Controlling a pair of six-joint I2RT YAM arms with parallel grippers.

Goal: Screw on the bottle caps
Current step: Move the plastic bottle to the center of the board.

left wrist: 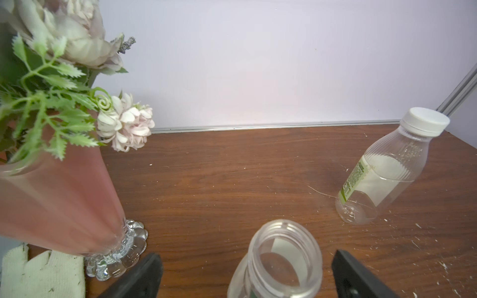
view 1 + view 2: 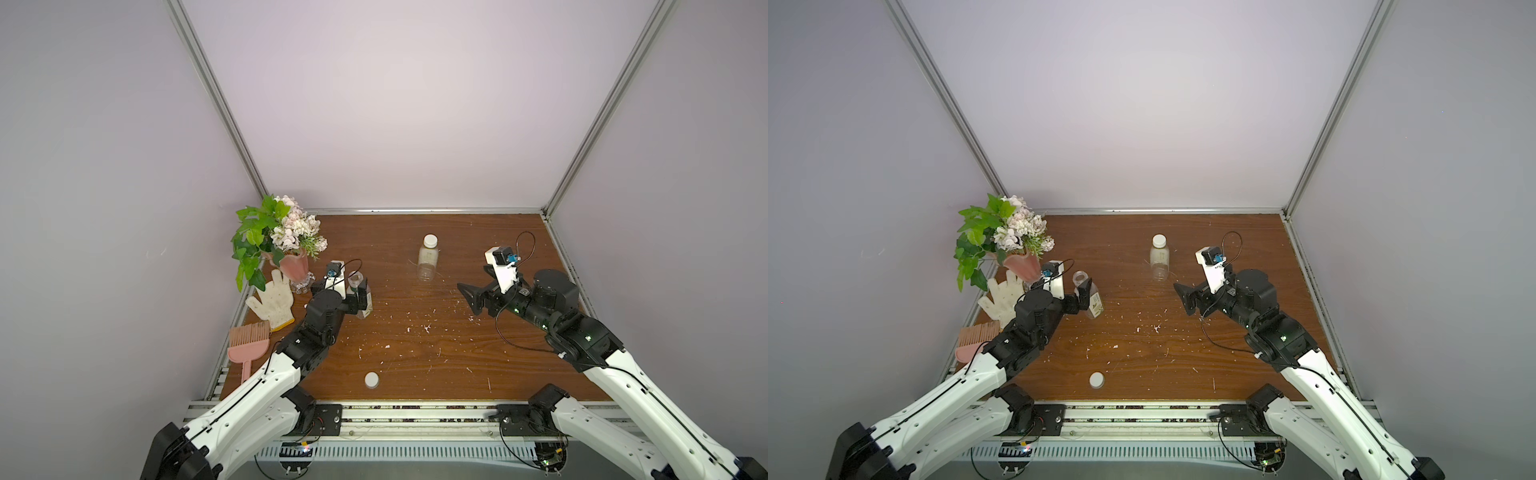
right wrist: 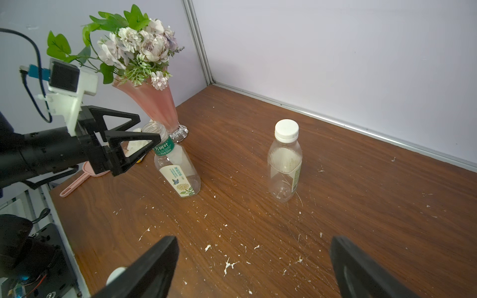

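Legibly, green "树叶" neck band (image 3: 162,149) on uncapped bottle (image 3: 178,169)

Soft, even light fills the enclosure, and the back wall (image 2: 395,104) glows brightest, faintly pink, at the centre of both top views. Shadows on the wooden table (image 2: 415,365) are weak. In the left wrist view the pink vase (image 1: 56,196) is blurred, and the capped bottle (image 1: 382,175) leans from wide-angle distortion.
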